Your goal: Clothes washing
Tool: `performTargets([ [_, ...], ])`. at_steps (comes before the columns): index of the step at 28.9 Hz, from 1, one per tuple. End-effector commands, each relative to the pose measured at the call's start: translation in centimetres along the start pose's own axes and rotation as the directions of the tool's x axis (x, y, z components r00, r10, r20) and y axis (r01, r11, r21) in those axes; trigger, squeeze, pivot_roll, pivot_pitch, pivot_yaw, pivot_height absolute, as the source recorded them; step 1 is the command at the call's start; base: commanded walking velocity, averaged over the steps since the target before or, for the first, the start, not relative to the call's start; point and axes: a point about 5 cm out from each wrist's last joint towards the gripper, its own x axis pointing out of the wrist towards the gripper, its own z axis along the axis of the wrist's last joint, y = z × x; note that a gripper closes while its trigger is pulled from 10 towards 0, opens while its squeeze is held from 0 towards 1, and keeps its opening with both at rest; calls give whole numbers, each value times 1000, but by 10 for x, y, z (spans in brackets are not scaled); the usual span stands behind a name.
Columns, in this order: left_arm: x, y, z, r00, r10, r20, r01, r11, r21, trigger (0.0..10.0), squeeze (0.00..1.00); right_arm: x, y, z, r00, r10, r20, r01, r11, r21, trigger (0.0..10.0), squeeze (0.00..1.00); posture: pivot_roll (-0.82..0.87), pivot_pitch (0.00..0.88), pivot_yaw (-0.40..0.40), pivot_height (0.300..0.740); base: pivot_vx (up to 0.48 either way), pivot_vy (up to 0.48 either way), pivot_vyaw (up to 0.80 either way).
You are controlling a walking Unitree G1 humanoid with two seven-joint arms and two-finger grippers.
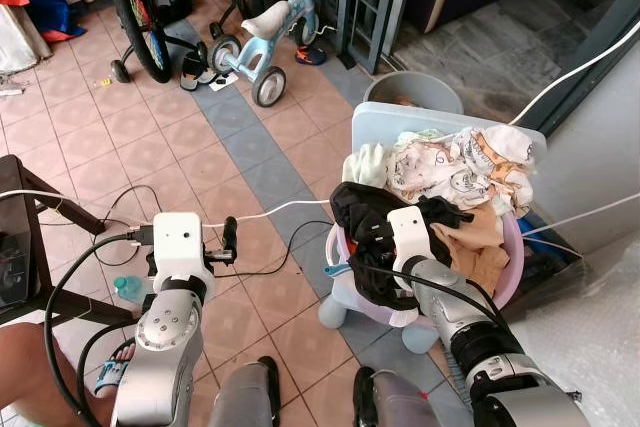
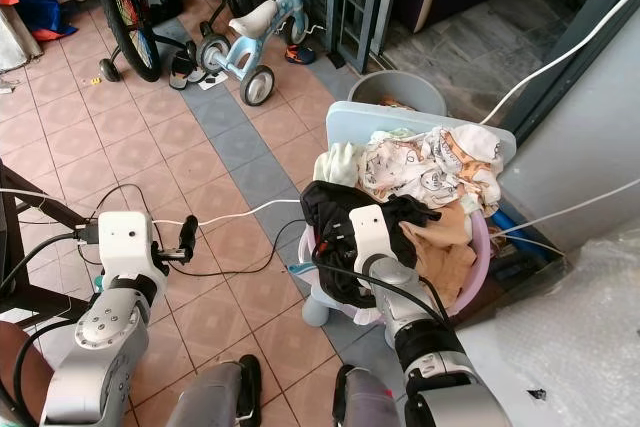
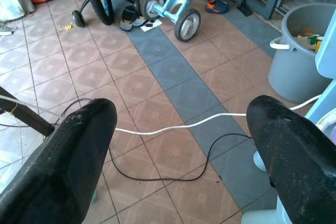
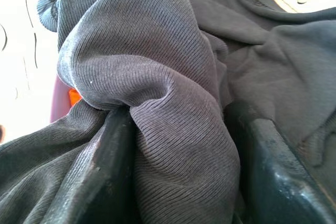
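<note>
- Your right pincer (image 4: 176,145) is clenched on a fold of the dark garment (image 1: 365,212), which lies at the near left of the heaped pink basin (image 1: 512,265).
- Your right wrist view shows ribbed grey cloth bunched between the fingers (image 4: 110,171) (the head views hide them).
- Your left pincer (image 3: 181,145) hangs released over the tiled floor (image 1: 230,162), above a white cable (image 3: 178,126).

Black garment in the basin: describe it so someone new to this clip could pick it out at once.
Find the pink basin piled with laundry on the pale blue stool, in front of the grey bucket. The black garment hangs over the basin's rim nearest the robot, with the right tool closed on a fold of it. It is the only dark piece; its neighbours are a tan cloth and white printed clothes.
</note>
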Motion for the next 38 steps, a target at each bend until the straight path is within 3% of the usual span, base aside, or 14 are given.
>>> performTargets([
  [1,1,1,-2,1000,15,-3,-15,1000,2,10000,0,-4,-9,-6,999,-36,-15,37,998,52,0,0,57,187,10,740,0,0,0],
  [9,16,1,8,999,23,33,-23,1000,2,10000,0,-13,-16,18,991,-44,128,15,975,223,0,0,0,189,10,740,0,0,0],
  [11,20,-4,10,999,-1,49,1,1000,-9,10000,0,-25,-18,30,969,-63,237,3,969,246,0,0,-9,182,19,740,0,0,0],
  [17,28,-13,16,996,-51,78,53,998,-31,10000,0,-56,-20,42,906,-157,393,58,966,251,0,0,-34,143,48,740,0,0,0],
  [22,30,-13,12,995,-68,71,70,997,-24,10000,0,-73,-5,38,901,-72,427,-7,984,180,0,0,-32,126,65,740,0,0,0],
  [23,31,-12,12,995,-69,72,71,997,-24,10000,0,-74,-2,36,905,-50,423,-18,988,154,4902,0,-31,121,67,740,0,0,0],
  [24,31,-12,12,995,-70,74,72,997,-24,10000,0,-75,1,33,907,-31,420,-28,991,133,9059,0,-30,119,67,740,0,0,0],
  [25,31,-11,11,995,-70,74,72,997,-24,10000,0,-75,3,30,911,-20,411,-33,992,122,10000,94,-27,110,67,740,0,0,0],
  [26,31,-11,11,995,-70,74,72,997,-24,10000,0,-73,4,25,922,-16,387,-32,993,118,10000,1000,-25,107,68,740,0,0,0],
  [34,31,-13,10,995,-67,68,69,997,-33,10000,0,-42,23,5,980,79,184,-79,997,-9,10000,1000,-3,112,75,740,0,0,0],
  [38,31,-15,8,995,-76,62,78,997,-27,10000,0,-27,26,12,986,57,155,-43,995,-95,10000,1000,19,124,73,740,0,0,0],
])
